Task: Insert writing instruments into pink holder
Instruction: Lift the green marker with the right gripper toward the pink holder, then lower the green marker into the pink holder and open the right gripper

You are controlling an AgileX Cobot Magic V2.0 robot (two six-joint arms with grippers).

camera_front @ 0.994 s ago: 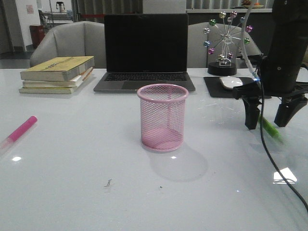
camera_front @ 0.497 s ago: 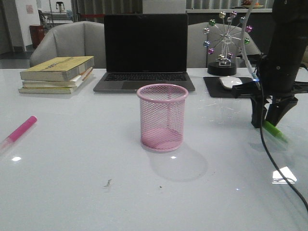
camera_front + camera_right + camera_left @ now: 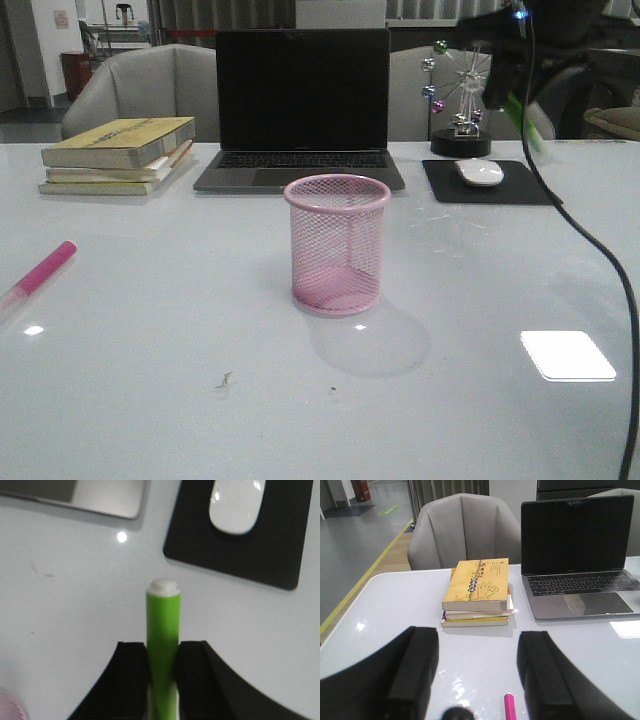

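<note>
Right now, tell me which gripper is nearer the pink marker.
Left. The left gripper is open, well above and back from the pink marker, which lies on the table's left side. The right gripper is raised high at far right, clamping the green marker.

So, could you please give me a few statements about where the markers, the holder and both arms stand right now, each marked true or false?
1. The right gripper has its jaws shut on the green marker. True.
2. The pink holder already contains a marker. False: it is empty.
3. The pink marker lies on the table. True.
4. The left gripper is holding the pink marker. False: its jaws are open and empty.
5. The holder lies tipped on its side. False: it stands upright.
</note>
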